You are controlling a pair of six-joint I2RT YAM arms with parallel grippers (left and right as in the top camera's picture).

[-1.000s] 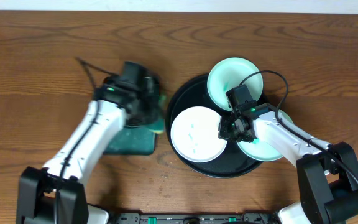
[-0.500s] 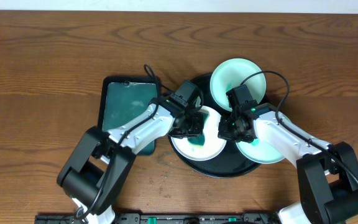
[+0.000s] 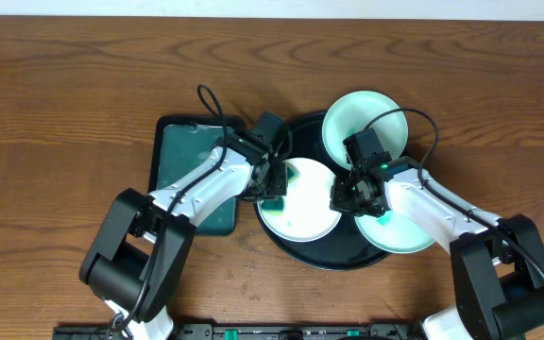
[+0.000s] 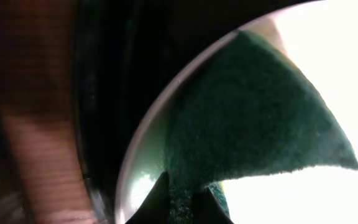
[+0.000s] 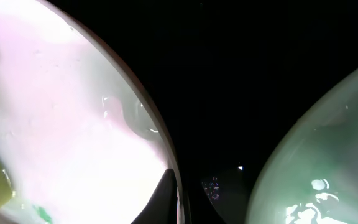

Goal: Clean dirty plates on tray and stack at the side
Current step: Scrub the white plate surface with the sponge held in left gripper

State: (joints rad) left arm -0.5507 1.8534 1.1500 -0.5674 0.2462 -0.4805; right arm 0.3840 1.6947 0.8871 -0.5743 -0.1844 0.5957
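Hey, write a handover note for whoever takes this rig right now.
The left gripper is shut on the green sponge, pressed on the front-left plate.
The right gripper is shut on that plate's rim.
The back plate and right plate lie on the round tray too.
Done: nothing stacked yet.
Left: scrub this plate, clean the other two, stack all beside the tray.

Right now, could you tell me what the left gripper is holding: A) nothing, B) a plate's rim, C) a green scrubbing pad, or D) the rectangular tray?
C: the left gripper pinches a green scrubbing pad lying on a white plate.
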